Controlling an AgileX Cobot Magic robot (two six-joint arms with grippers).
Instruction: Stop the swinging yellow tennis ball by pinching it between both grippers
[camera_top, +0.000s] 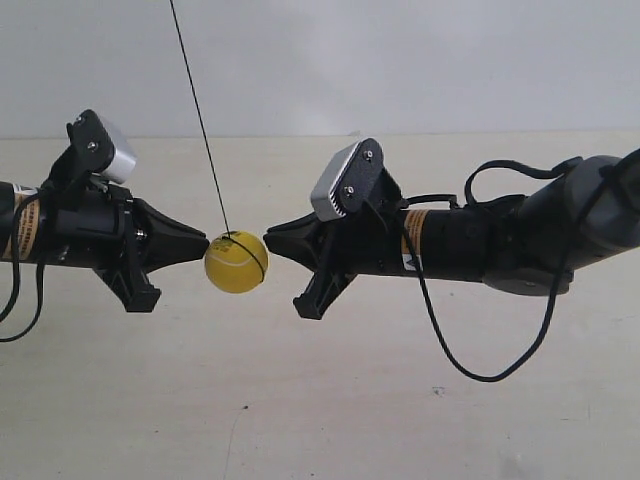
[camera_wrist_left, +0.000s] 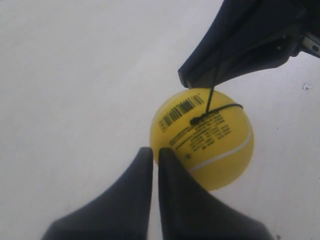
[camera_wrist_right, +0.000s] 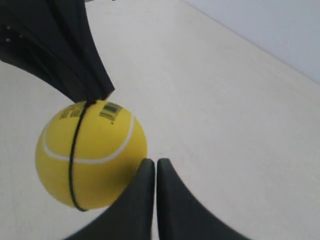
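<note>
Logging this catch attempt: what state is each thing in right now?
Yellow tennis ball with white seam: hanging above the surface, between both gripper tips.
Thin black string: taut, slanted.
Left black wedge-jawed gripper: jaws shut, tip at the ball.
Right black wedge-jawed gripper: jaws shut, tip at the ball.

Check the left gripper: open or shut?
Shut. On the left gripper the fingers lie side by side, only a thin slit between, tips at the ball.

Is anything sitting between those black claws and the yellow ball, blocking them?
Nothing visible does. The left gripper and right gripper have their tips right at opposite sides of the yellow tennis ball; the string only hangs from above.
</note>
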